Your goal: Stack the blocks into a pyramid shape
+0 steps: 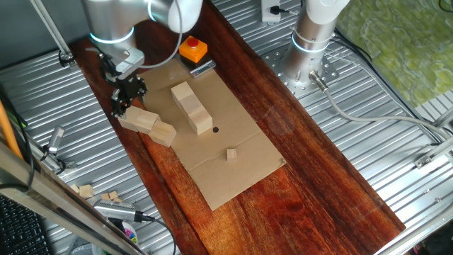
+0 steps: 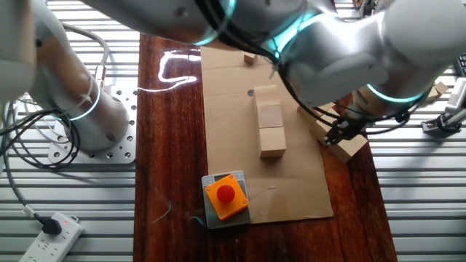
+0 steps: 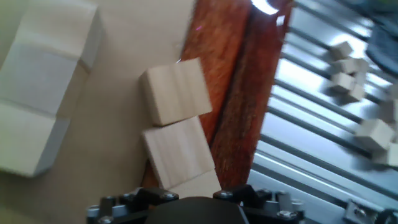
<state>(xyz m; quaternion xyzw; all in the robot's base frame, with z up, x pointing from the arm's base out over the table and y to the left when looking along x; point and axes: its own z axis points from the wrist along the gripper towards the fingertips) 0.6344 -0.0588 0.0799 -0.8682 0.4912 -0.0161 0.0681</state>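
Observation:
Three pale wooden blocks (image 1: 192, 107) lie end to end in a row on the cardboard sheet (image 1: 233, 170); this row (image 2: 270, 129) also shows in the other fixed view. More blocks (image 1: 139, 120) (image 1: 163, 133) lie in a line at the sheet's left edge, partly on the dark wood. My gripper (image 1: 126, 99) hangs over the far end of that line. In the hand view two of these blocks (image 3: 176, 91) (image 3: 180, 151) run away from the hand, and a third pale face (image 3: 194, 184) sits right at it. The fingers are open.
An orange block with a red button (image 1: 192, 48) stands at the back of the sheet. A tiny wooden cube (image 1: 231, 154) lies near the front. Small wooden pieces (image 1: 85, 191) sit on the ribbed metal beside the board. A second arm's base (image 1: 312, 37) stands at the back right.

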